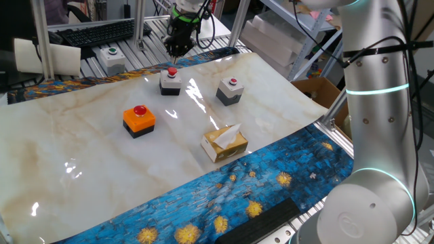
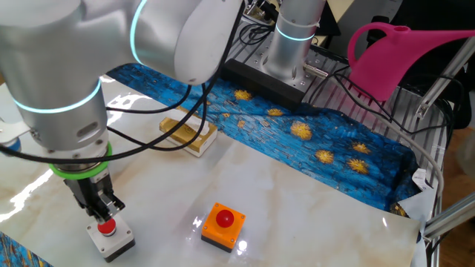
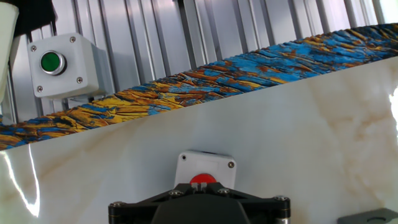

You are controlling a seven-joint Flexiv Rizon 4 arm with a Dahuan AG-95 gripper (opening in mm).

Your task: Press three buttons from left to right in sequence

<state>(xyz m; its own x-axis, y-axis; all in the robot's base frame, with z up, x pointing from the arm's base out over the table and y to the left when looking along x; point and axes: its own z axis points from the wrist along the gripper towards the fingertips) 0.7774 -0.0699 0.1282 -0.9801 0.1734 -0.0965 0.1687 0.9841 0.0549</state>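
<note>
In the hand view, the claw's [image 3: 200, 198] black body is covering the lower half of the middle grey switch [image 3: 205, 169], leaving only a sliver of its red button [image 3: 202, 180] showing, and the fingertips are in view at the button. In the other fixed view, the arm is hiding the third switch, and the bottom edge, at six o'clock, is just below the orange switch [image 2: 223, 230]. There, the yellow tissue box [image 2: 187, 135] is lying partly behind cables.
</note>
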